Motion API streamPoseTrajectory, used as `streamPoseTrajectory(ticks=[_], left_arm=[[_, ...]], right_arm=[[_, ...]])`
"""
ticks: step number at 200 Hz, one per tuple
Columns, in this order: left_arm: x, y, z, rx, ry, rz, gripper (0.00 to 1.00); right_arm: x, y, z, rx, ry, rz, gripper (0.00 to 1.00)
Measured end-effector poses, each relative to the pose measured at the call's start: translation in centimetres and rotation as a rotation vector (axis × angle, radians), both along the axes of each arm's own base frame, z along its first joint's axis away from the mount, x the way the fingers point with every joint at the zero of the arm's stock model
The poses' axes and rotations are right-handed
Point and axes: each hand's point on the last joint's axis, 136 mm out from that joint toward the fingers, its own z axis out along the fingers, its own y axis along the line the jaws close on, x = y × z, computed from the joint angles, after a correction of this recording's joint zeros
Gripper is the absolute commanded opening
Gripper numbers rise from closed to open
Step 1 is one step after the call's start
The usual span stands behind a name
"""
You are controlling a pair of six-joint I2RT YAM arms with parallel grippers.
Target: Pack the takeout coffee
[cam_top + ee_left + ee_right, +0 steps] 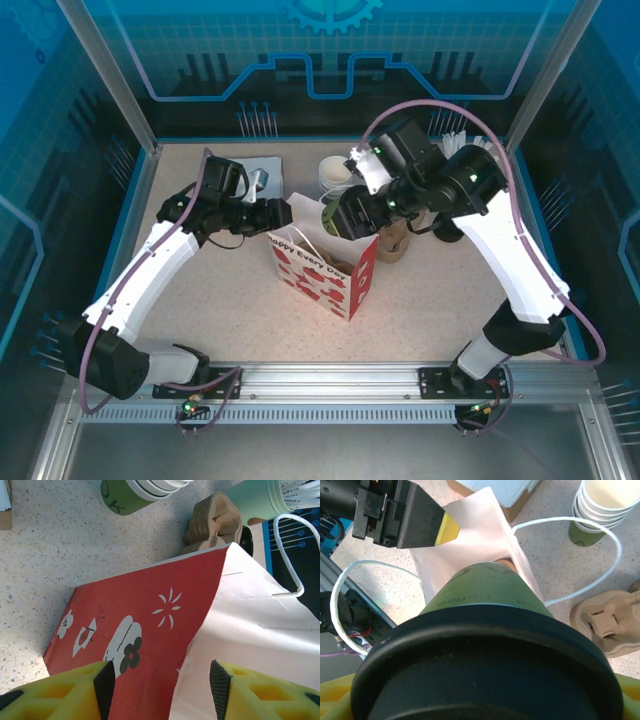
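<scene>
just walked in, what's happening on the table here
The right gripper holds a dark green coffee cup with a black lid, its base aimed at the open mouth of the red-and-white paper bag. The left gripper is at the bag's rim, its fingers apart on either side of the wall. The cup has not been released into the bag.

One red and white paper bag (325, 275), with two white cord handles (620, 550). One dark green paper cup with a black lid (485, 587). One nested stack of green paper cups with white rims (600, 510), number in it unclear. One pile of brown moulded-pulp cup carriers (605, 625), number unclear. One pale-green pot of white wrapped sticks (255, 497). One flat cardboard box with a pale blue top (520, 490).
</scene>
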Motion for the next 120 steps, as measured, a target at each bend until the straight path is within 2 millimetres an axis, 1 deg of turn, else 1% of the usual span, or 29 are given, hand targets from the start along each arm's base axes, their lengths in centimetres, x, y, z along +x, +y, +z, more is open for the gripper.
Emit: streamPoseTrajectory(ticks=[51, 120], left_arm=[[-0.4, -0.1, -0.2, 0.005, -0.002, -0.004, 0.5], [-0.5, -0.3, -0.2, 0.009, -0.009, -0.01, 0.49]], right_arm=[[0.1, 1.4, -2.6, -0.074, 0.072, 0.028, 0.76], [0.2, 3.1, -5.4, -0.137, 0.148, 0.072, 0.75]])
